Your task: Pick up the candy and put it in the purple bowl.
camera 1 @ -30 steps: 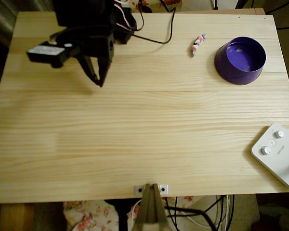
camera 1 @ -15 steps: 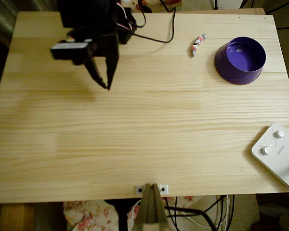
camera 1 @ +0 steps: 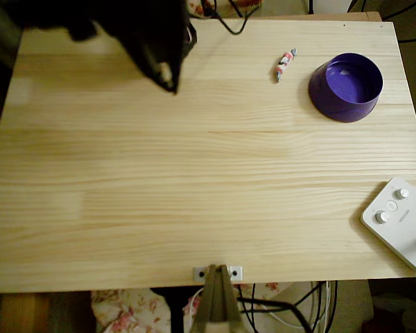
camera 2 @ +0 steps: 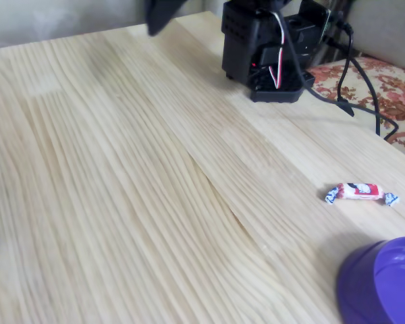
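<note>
The candy [camera 1: 286,64] [camera 2: 361,192], a small red-and-white wrapped sweet with twisted ends, lies on the wooden table [camera 1: 208,194] just left of the purple bowl [camera 1: 347,87] [camera 2: 385,283]. The bowl stands upright near the far right of the table with nothing seen inside it. My black gripper [camera 1: 169,84] [camera 2: 156,20] hangs blurred above the table's far left part, well left of the candy. Its fingers taper to a single point with nothing between them.
The arm's black base [camera 2: 263,47] stands at the far edge with cables [camera 2: 358,88] trailing off to the right. A white device with round knobs [camera 1: 402,222] lies at the near right corner. A clamp [camera 1: 217,277] grips the near edge.
The gripper has swung right and toward the far edge, rising closer to the overhead camera. Candy and bowl have not moved.
</note>
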Controlling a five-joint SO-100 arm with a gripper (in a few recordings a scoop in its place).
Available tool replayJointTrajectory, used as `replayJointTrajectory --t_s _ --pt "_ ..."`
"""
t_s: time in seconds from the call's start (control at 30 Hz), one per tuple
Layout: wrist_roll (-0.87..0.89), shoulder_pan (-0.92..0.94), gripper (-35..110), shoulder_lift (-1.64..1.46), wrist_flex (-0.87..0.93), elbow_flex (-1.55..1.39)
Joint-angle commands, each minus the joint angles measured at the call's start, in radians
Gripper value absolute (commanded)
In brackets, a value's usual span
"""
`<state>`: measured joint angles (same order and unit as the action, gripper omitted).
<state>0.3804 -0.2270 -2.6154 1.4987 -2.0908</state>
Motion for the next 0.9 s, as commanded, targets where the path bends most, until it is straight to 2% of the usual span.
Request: replayJointTrajectory --t_s 0.0,0.17,0.3,0.43,0.6,0.87 --pt "0.123 -0.117 -1 0.049 0.101 0.169" --pt "0.235 -0.244 -1 0.115 0.21 0.193" --pt "0.287 -0.259 -1 0.215 0.278 0.196" --pt "0.291 -0.313 -1 0.21 0.247 0.172" --pt "0.46 -0.399 -1 0.129 0.169 0.147" --pt "0.729 -0.503 -1 0.021 0.259 0.123"
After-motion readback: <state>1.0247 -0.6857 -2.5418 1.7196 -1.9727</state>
